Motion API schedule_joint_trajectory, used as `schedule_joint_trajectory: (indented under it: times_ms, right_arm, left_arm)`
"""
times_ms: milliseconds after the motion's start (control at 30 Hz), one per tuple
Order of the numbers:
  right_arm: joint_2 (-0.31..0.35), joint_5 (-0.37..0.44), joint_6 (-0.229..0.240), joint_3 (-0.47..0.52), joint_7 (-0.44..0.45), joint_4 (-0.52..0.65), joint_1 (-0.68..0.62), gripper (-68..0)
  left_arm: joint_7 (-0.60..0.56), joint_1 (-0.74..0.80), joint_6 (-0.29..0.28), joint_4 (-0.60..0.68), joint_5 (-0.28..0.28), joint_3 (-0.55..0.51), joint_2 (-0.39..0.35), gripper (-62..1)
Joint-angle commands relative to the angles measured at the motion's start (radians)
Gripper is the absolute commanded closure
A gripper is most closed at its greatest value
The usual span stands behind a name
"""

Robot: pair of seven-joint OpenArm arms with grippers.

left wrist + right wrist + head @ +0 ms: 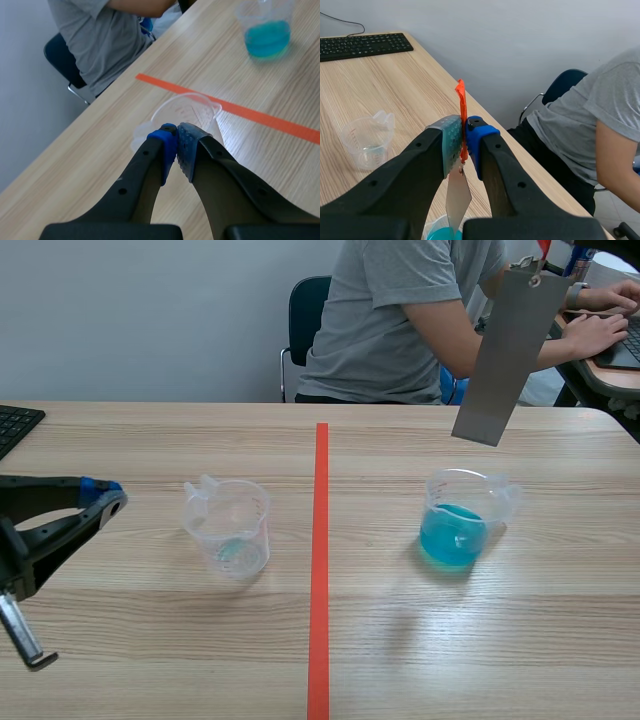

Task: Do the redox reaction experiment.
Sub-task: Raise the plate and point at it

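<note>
Dipping step: my right gripper (pixel 464 136) clamps the strip (pixel 505 355) above the blue beaker (pixel 458 530); left gripper (pixel 176 147) closed, empty; next I should lower it straight in.

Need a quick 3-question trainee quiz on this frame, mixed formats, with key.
1. Multiple choice: what does the right pincer grip?
A) a beaker's rim
B) the orange tag from which the metal strip hangs
C) nothing
2. True or false: the metal strip's lower end is dipped in the beaker of blue liquid.
3. Fill in: the left pincer, near the near-empty beaker, is ___ (open/shut).
Key: 1 B. 2 False: it hangs clear above that beaker. 3 shut, on nothing.
</note>
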Motion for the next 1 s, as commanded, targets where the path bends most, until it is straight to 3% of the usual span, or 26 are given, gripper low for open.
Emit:
schedule_joint_trajectory:
  times_ms: [0,500,967]
  right_arm:
    - [0.016,0.014,0.006,0.022,0.011,0.008,0.014,-0.6]
    - [0.016,0.014,0.006,0.022,0.011,0.008,0.014,-0.6]
    - [0.016,0.014,0.006,0.022,0.008,0.008,0.014,-0.6]
  left_arm:
    - [-0.002,-0.034,0.0,0.008,-0.005,0.024,0.002,-1.8]
    - [0.078,-0.259,0.007,0.008,-0.007,0.229,0.009,-1.8]
    - [0.223,-0.442,0.014,-0.027,-0.006,0.399,0.134,-1.8]
